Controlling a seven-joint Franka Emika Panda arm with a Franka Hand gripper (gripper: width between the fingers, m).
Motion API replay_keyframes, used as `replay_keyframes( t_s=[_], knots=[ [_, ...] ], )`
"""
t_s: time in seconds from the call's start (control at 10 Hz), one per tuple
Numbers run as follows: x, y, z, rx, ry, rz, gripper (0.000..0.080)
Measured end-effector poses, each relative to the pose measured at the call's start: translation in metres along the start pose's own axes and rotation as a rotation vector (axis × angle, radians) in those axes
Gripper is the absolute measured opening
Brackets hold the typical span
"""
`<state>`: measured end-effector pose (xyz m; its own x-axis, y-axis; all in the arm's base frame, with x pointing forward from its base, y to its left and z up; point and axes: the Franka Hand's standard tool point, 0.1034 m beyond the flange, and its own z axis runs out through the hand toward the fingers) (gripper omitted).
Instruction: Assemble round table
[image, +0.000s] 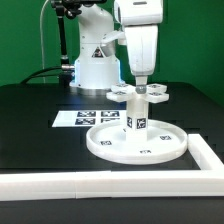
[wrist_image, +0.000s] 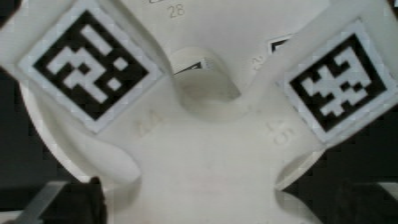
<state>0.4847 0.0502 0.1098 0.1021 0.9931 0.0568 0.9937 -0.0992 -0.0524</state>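
Note:
The large rimmed round disc lies flat on the black table. A short square-sided post with a tag stands upright in its middle. The small cross-shaped piece sits on top of the post, level. My gripper hangs straight down over it, its fingers reaching the piece's centre. In the wrist view the cross-shaped piece fills the picture with two tagged arms. My gripper is open, and a dark fingertip shows at either side of the piece's white middle. I cannot see whether the fingers touch it.
The marker board lies flat behind the disc toward the exterior view's left. A long white border rail runs along the table's front and turns back at the exterior view's right. The arm's white base stands at the back.

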Motion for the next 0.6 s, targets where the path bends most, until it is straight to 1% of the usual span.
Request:
replay_keyframes(
  t_s=[0.2,0.6],
  knots=[
    [-0.0045,0.0024,0.0037,0.005,-0.001,0.01,0.0648],
    [-0.0037,-0.0007,0.0087,0.015,-0.003,0.038,0.0648]
  ],
)
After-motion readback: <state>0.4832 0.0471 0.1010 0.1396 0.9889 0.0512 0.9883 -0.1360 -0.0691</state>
